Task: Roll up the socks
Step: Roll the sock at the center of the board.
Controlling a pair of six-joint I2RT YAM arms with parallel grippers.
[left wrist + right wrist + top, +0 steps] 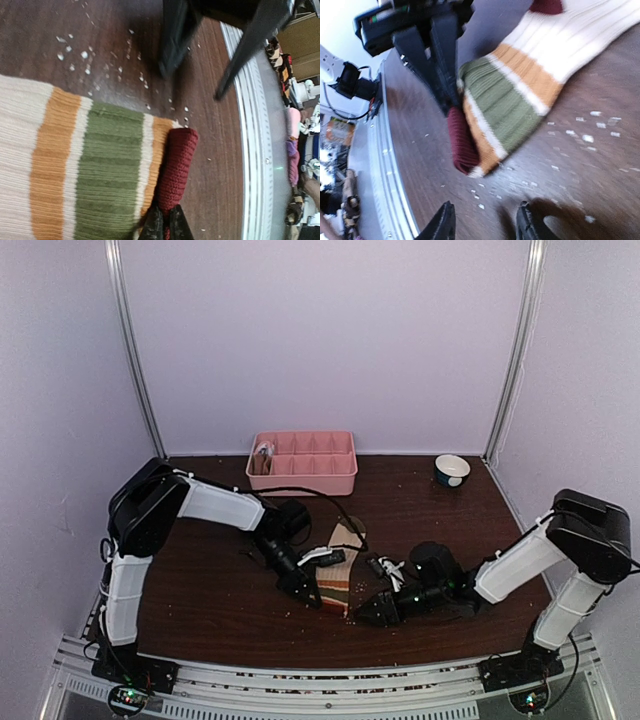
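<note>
Near the front middle of the dark brown wooden table [200,580] lies the cream knitted sock with orange, olive-green and dark red stripes [336,575]. It lies flat, and its dark red end [176,160] is turned over into 1 small thick fold on the side of the metal rail [255,150]. The left gripper [162,226] pinches this fold: its 2 black fingers are pressed together with red fabric between them, I judge so that the first turn does not spring open. Just beside the same end, but not touching it, the right gripper [485,220] hovers low over the wood, its 2 fingers spread with nothing between them. It seems placed there to take the other side of the fold, so that the roll can advance evenly. Rolling looks only begun, because nearly all the sock is unrolled. Small white crumbs [75,52] are scattered around. Well apart, at the far edge, stand the pink plastic compartment tray [303,478] and a small round bowl [452,470].
</note>
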